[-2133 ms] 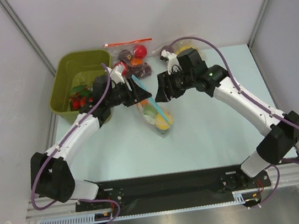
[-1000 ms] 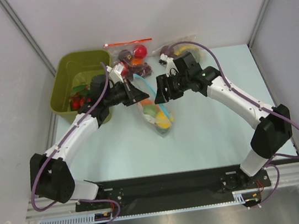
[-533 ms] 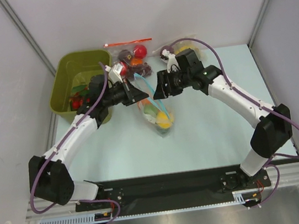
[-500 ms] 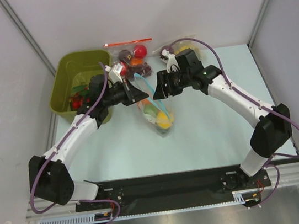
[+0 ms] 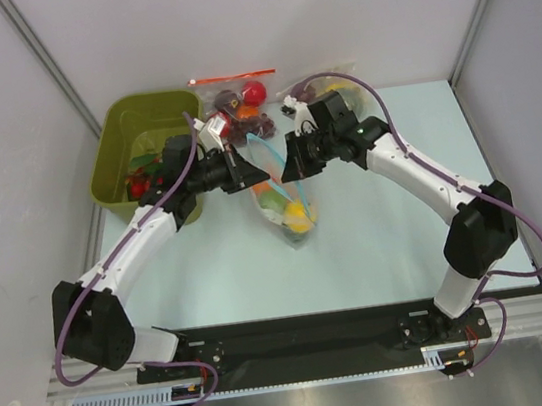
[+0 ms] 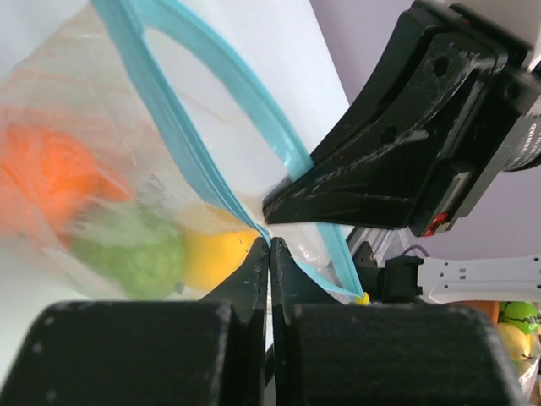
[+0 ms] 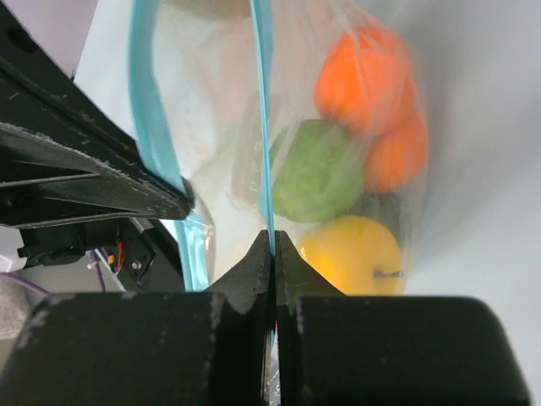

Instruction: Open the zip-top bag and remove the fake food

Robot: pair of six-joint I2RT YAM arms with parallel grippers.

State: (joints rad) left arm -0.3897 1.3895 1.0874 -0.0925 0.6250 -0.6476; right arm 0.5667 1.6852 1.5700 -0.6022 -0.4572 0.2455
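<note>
Pale blue table point(image 5: 376, 229) has the zip-top bag point(image 5: 281, 200) near its middle, mouth open, with the fake food point(image 5: 295, 219) inside. The left gripper point(image 5: 263, 172) pinches one side of the mouth tight, and the right gripper point(image 5: 286, 170) pinches the other. A green bin point(image 5: 114, 152) sits far left.

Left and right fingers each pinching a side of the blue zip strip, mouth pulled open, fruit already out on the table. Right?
Not the fruit: the fake food is still inside the zip-top bag, as the right wrist view shows. The rest stands: left fingers and right fingers each pinch a side of the blue zip strip, mouth pulled open.
</note>
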